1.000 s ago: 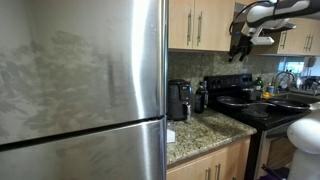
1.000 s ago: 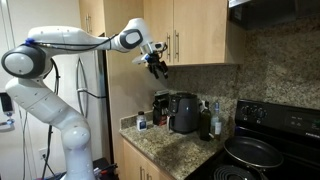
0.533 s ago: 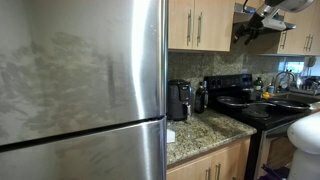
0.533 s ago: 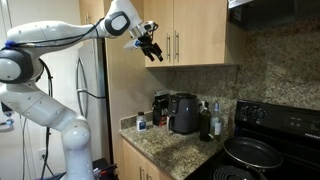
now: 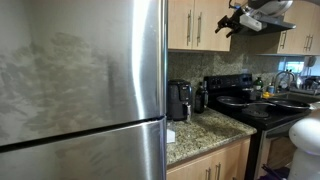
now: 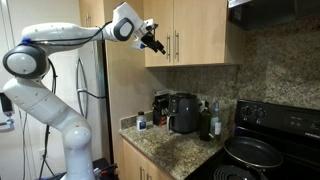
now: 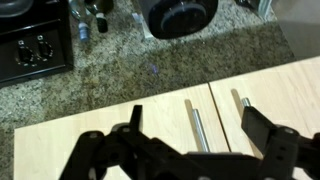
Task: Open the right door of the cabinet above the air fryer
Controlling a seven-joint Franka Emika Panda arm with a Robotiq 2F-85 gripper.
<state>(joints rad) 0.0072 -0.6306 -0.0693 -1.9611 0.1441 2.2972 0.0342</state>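
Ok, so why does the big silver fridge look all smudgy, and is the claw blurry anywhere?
In an exterior view the fridge fills half the picture and its steel shows cloudy, smeared reflections; in the wrist view the claw is dark and fuzzy, right up against the camera, and the air fryer at the top edge looks a little soft too.

Speckled granite counter (image 6: 166, 144) carries the air fryer (image 6: 183, 113) and, seemingly, small bottles (image 6: 214, 118).
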